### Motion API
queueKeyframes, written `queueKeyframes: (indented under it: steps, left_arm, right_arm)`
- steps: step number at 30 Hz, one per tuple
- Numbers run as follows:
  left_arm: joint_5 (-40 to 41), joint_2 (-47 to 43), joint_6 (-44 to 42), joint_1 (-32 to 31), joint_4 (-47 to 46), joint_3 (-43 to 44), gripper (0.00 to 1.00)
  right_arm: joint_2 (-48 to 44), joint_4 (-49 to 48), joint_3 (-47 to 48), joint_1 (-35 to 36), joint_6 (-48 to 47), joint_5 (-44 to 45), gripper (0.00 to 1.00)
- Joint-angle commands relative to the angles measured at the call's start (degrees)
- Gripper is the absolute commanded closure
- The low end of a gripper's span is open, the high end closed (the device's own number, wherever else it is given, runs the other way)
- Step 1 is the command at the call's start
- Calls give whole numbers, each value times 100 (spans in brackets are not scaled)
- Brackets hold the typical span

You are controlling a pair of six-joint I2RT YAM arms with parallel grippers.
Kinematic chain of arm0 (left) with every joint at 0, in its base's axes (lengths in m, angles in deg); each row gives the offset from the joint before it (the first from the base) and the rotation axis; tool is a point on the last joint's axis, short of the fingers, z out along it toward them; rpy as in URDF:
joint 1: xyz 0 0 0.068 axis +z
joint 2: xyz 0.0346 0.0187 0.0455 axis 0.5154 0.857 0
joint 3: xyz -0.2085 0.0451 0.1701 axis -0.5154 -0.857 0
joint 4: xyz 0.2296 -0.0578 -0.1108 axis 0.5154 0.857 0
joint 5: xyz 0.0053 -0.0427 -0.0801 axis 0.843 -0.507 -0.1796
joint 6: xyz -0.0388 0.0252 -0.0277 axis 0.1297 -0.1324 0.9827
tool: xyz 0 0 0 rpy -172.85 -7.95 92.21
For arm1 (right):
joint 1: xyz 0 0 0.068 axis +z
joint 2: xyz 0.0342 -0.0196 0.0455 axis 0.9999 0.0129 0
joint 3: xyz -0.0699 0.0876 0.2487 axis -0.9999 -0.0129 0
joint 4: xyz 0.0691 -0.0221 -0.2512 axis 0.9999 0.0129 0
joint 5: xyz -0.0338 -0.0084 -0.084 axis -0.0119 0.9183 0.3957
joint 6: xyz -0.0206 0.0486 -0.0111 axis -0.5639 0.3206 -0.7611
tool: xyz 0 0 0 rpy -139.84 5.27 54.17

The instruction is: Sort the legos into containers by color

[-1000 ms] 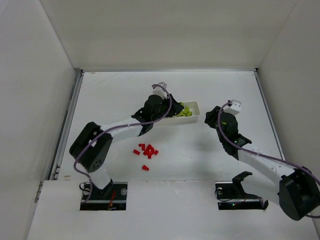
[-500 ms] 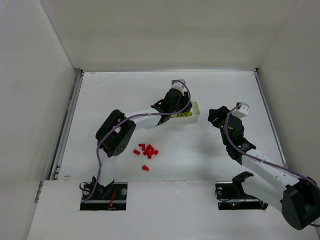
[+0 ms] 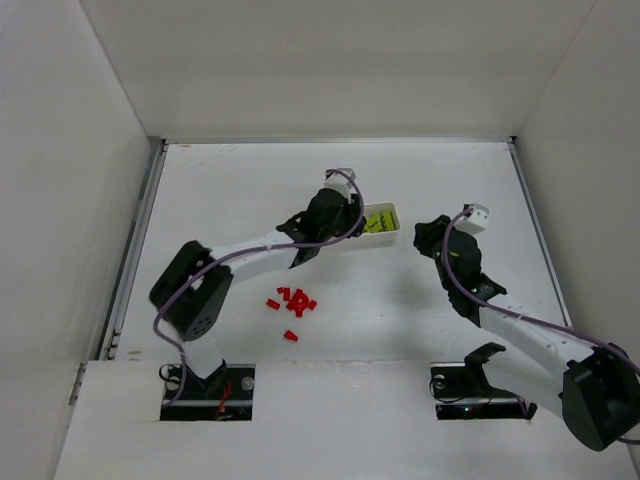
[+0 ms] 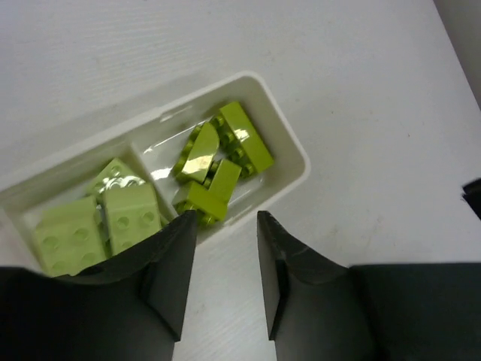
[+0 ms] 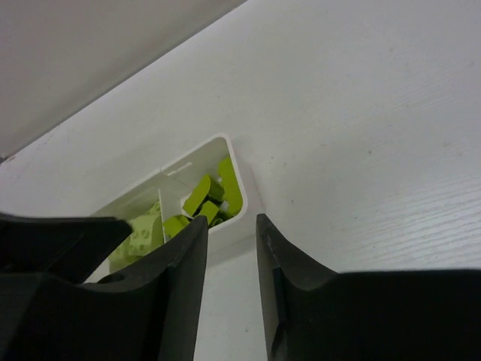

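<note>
The white tray [image 3: 393, 210] lies at mid-table, its left part hidden under my left arm. Yellow-green legos [image 3: 376, 222] fill its right end. In the left wrist view the tray [image 4: 291, 147] holds yellow-green legos in the end compartment [image 4: 222, 155] and in the one beside it [image 4: 113, 216]. My left gripper [image 4: 225, 226] is open and empty just above the tray's near wall; it also shows in the top view [image 3: 345, 225]. My right gripper [image 5: 231, 226] is open and empty, right of the tray [image 5: 239, 174]. Several red legos [image 3: 294, 299] lie loose on the table.
One red lego [image 3: 290, 336] lies apart, nearer the arm bases. White walls enclose the table on the left, back and right. The right gripper [image 3: 422, 238] hovers between the tray and the right wall.
My left arm swung right over the tray, then came back a little to the left. My right gripper shifted slightly. The legos on the table have not moved.
</note>
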Motion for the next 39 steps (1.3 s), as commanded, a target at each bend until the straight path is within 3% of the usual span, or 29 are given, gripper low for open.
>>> queueKeyframes:
  steps: [1, 5, 8, 11, 15, 20, 29, 39]
  left_arm:
    - [314, -1438, 16, 56, -196, -922, 70]
    - [884, -3090, 261, 56, 14, -2530, 77]
    - [1446, -4365, 516, 109, 742, -3480, 77]
    - [1878, -5324, 955, 258, 1752, -4088, 74]
    - [2028, -5950, 1456, 425, 2668, -4554, 67]
    - [1984, -5925, 1940, 610, 2740, -4880, 64]
    - [2055, -5748, 2880, 329, 2599, -5240, 63]
    - [2116, -5547, 2969, 189, 2643, -5223, 61]
  right_arm:
    - [230, -227, 338, 295, -214, -305, 67]
    - [634, -174, 664, 910, -601, -359, 73]
    - [915, -77, 953, 1419, -952, -525, 73]
    - [1135, 2, 1174, 2017, -1348, -850, 71]
    - [1539, 116, 1411, 2834, -1621, -1132, 66]
    - [1900, 108, 1429, 3696, -1876, -1124, 59]
    - [2656, 239, 1429, 4523, -1683, -1159, 48]
    - [3394, 152, 1772, 5059, -1595, -1343, 38]
